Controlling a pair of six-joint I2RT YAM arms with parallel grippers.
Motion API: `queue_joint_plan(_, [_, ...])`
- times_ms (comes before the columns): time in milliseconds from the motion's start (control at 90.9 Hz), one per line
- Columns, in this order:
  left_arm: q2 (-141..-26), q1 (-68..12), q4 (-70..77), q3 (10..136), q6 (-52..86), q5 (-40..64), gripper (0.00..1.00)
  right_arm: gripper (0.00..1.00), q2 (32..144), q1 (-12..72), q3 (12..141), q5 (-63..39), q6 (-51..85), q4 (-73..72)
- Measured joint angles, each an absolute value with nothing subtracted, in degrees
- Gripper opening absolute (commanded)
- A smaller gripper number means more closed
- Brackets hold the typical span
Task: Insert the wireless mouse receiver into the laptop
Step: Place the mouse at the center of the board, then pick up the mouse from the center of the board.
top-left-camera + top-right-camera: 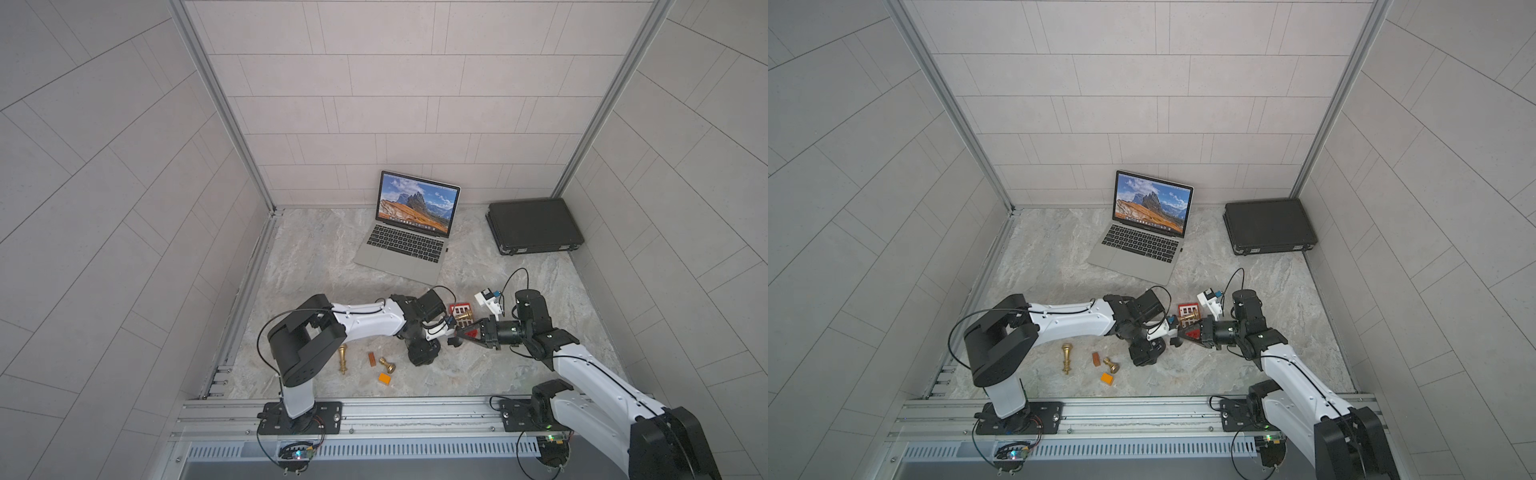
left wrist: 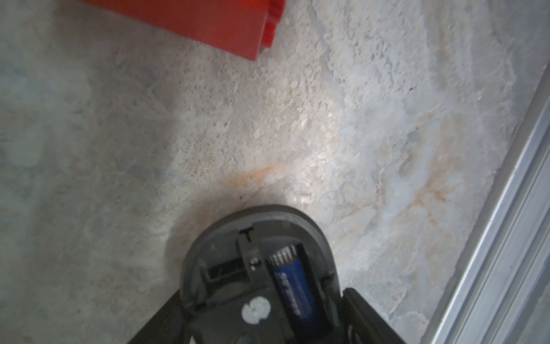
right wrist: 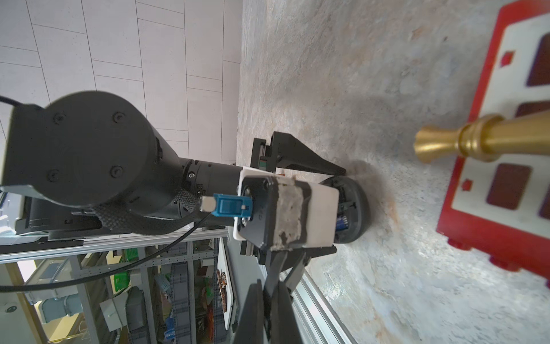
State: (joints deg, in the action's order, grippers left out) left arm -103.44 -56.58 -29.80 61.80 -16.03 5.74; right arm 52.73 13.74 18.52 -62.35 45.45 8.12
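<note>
Left wrist view, left jaws astride mouse (image 2: pixel 214 247), grip unclear, right jaws closed, receiver (image 1: pixel 447 249) well apart at laptop (image 1: pixel 386 266) edge

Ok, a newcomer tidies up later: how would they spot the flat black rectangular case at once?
Follow the tiled back wall to the marbled grey table's far right corner. The flat black rectangular case lies closed there. Unlike the open silver laptop to its left, it shows no screen or keys.

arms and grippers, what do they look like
Both the left arm and right arm have white link shells, black joints and bases, and thin black cables looping outside. The left gripper and right gripper carry black triangular fingers; white wrist camera mounts have blue connectors.
</note>
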Motion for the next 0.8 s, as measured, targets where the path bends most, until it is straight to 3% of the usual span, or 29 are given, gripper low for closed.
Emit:
queue_joint_plan(143, [-103.74, -56.95, -30.17, 62.33, -15.55, 5.19, 0.79, 0.0, 52.8, 13.74, 18.52, -62.35, 45.15, 8.38])
queue_joint_plan(264, [-103.59, -57.17, -30.41, 62.33, -14.37, 4.12, 0.87, 0.0, 53.34, 13.74, 18.52, -62.37, 44.36, 8.56])
queue_joint_plan(803, [-101.67, -59.05, -30.0, 60.07, -4.36, 1.63, 0.86, 0.0, 56.05, 13.74, 18.52, -63.42, 41.54, 9.28])
